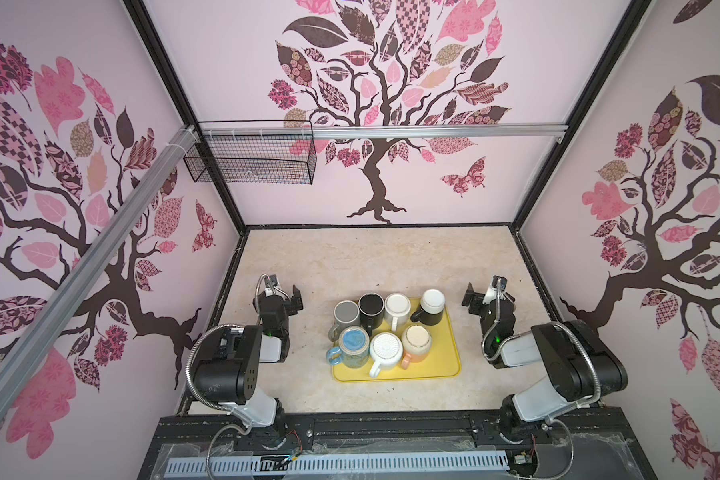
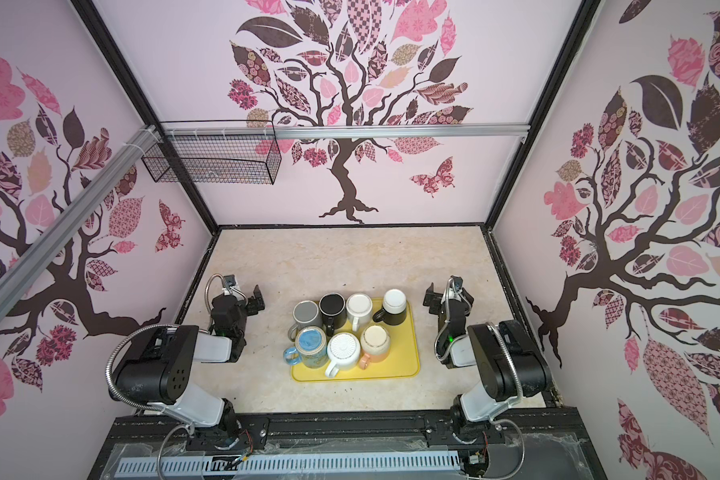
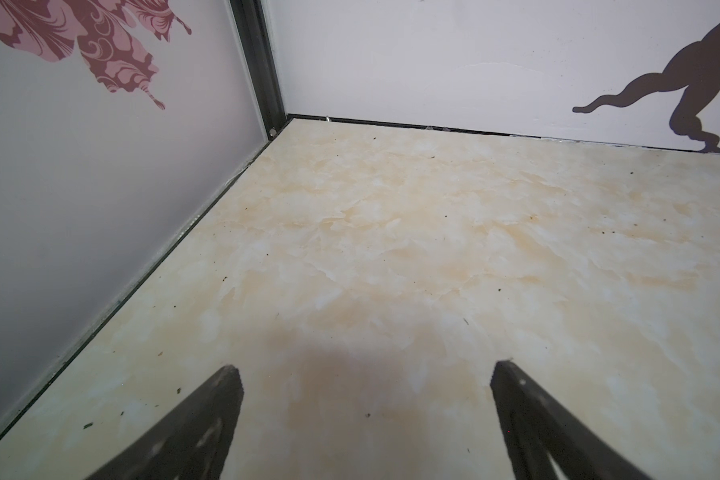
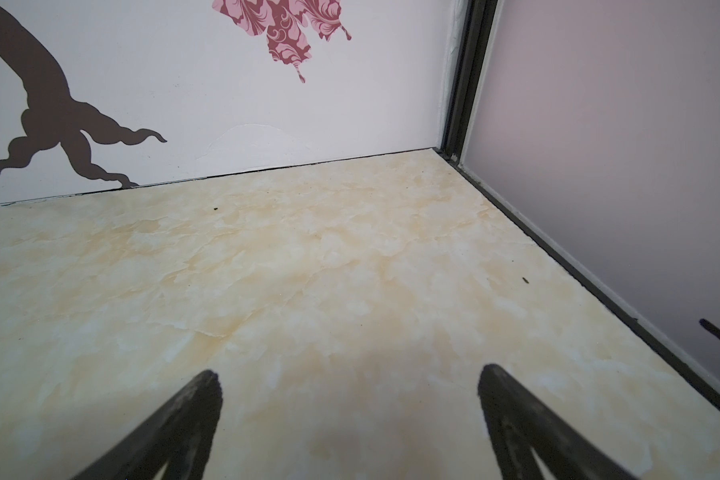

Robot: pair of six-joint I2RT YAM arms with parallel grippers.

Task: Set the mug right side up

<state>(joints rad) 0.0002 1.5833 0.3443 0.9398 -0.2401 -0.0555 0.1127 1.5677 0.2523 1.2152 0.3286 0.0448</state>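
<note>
Nothing gripped yet: seven mugs, seemingly base-up.
Stand crowded on the yellow tray in the middle of the tabletop; cannot tell which is meant. Flanked by left arm and right arm, jaws wide and empty, likely to leave the approach free.

A yellow tray is seen near the middle of the marbled table, nearer its front edge than its back. A black wire basket is hung from the aluminium rail above the back-left corner (its contents cannot be made out). A tree decal is spread across the back wall, with a butterfly decal just right of the trunk. Dark specks are scattered over the table.
</note>
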